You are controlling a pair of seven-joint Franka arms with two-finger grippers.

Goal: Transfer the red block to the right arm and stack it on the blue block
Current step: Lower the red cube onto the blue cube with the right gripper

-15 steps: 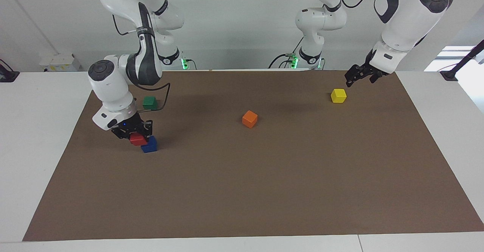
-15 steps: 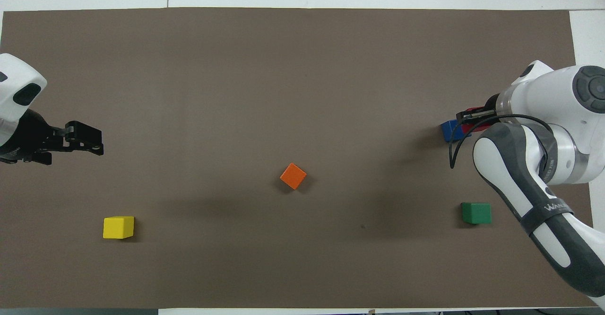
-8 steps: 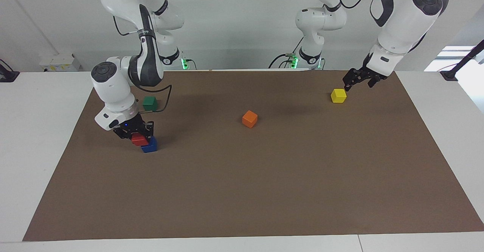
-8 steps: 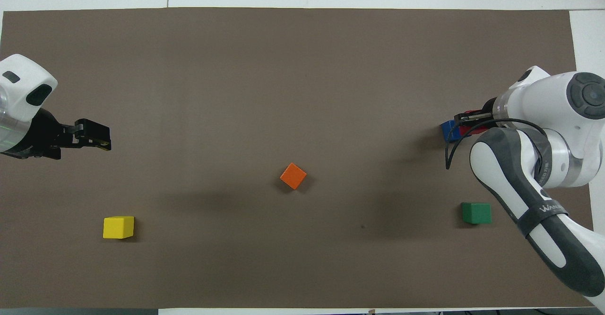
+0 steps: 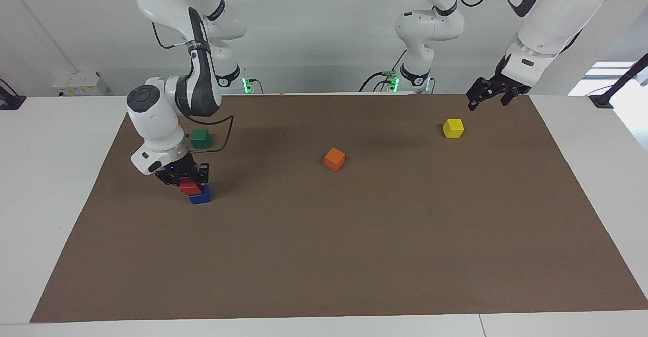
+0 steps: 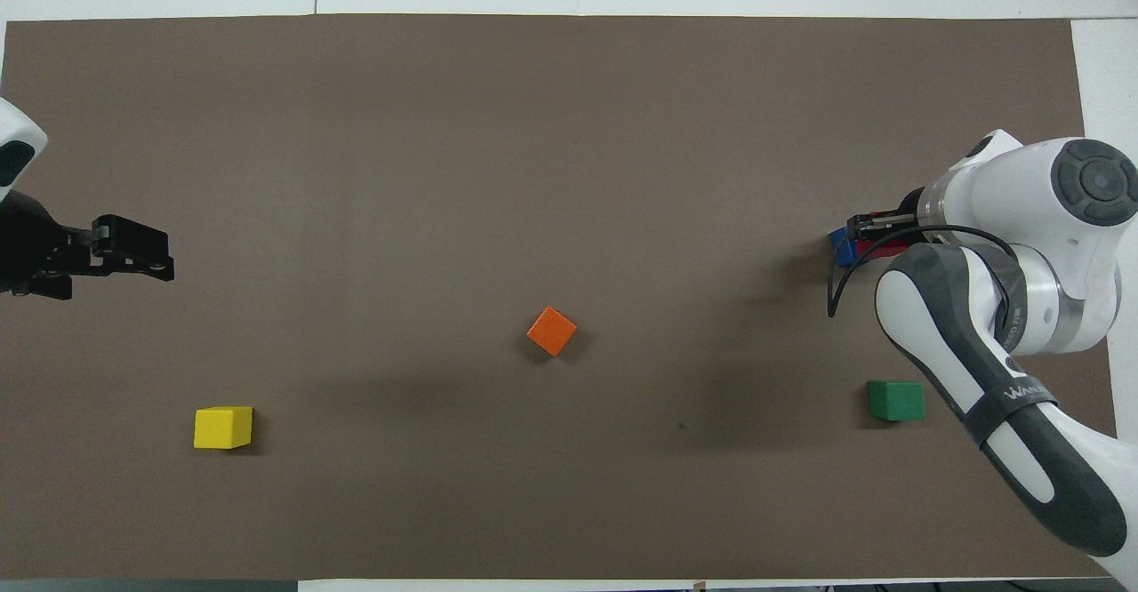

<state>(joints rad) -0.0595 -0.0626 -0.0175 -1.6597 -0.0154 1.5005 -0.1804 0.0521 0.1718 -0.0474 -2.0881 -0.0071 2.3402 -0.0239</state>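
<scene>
Lowered, right pincer (image 5: 188, 181) clamps the red block (image 5: 189, 186) onto the blue block (image 5: 200, 196); left pincer (image 5: 488, 94) gapes.

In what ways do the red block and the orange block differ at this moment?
The red block is held in the right claw, shut on it; the orange block lies free, nothing touching it. The red block sits on or just over the blue block at the right arm's end; the orange block rests on the brown mat near its middle. Both are plain cubes of like size.
</scene>
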